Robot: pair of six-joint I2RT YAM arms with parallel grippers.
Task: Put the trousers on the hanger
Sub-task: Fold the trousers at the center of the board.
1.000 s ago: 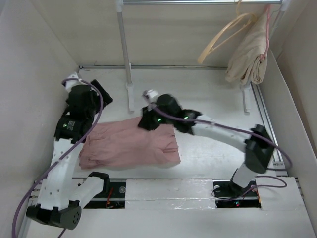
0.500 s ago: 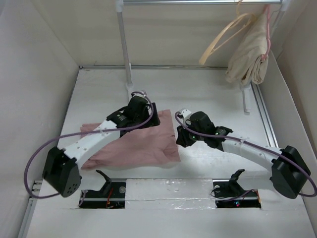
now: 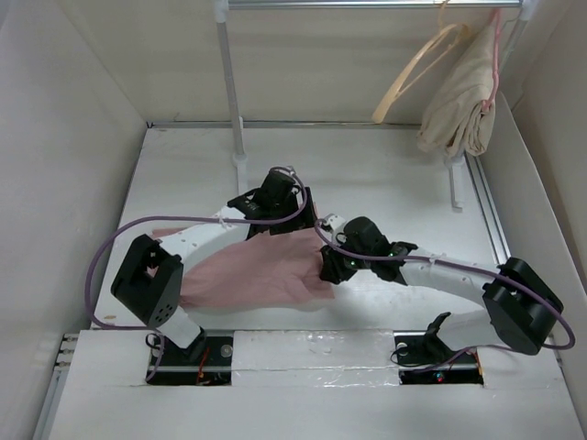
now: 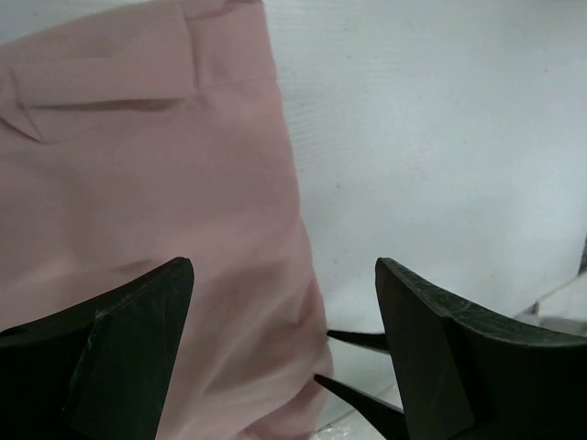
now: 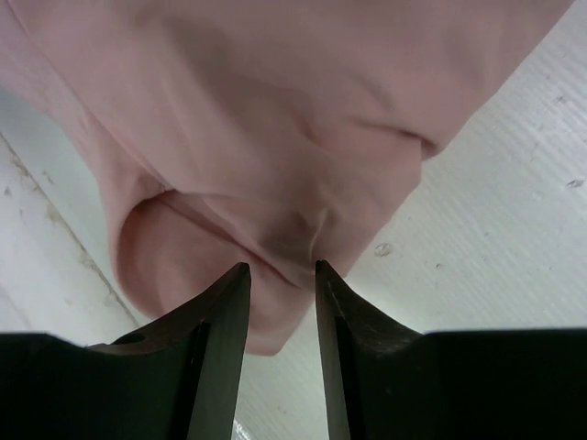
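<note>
The right hand (image 5: 282, 268) is now narrowly open at a fold of the trousers (image 3: 261, 270), while the left hand (image 4: 284, 266) is arriving wide open over their edge; the pickup is probably beginning.

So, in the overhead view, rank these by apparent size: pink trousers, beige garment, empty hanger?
1. Pink trousers, even partly covered.
2. Beige garment.
3. Empty hanger: similar span to the garment, but thin.
</note>
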